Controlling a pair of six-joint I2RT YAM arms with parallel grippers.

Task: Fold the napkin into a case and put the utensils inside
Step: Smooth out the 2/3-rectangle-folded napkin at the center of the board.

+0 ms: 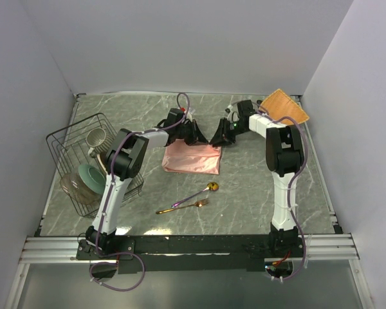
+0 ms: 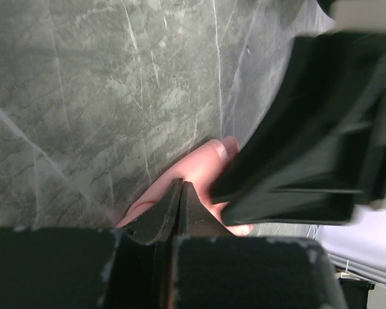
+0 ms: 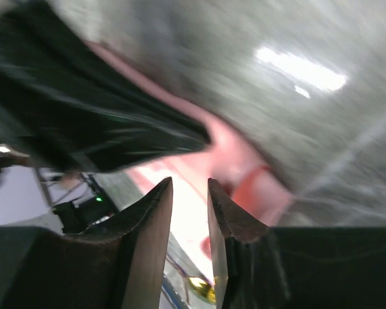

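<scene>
Salmon-pink cloth napkin (image 1: 192, 158): soft, satiny fabric, lightly wrinkled.
Grey-green veined desk (image 1: 257, 187): smooth stone look, faint sheen.
Slim gold spoon (image 1: 194, 195), slim gold fork (image 1: 183, 207): glossy polished metal.
Orange-tan fan-shaped mat (image 1: 284, 106): woven, rough, matt.

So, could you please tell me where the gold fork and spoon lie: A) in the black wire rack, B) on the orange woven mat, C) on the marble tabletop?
C: the slim gold fork and purplish-handled gold spoon lie on the grey-green marble tabletop, apart from the salmon-pink cloth napkin.
</scene>
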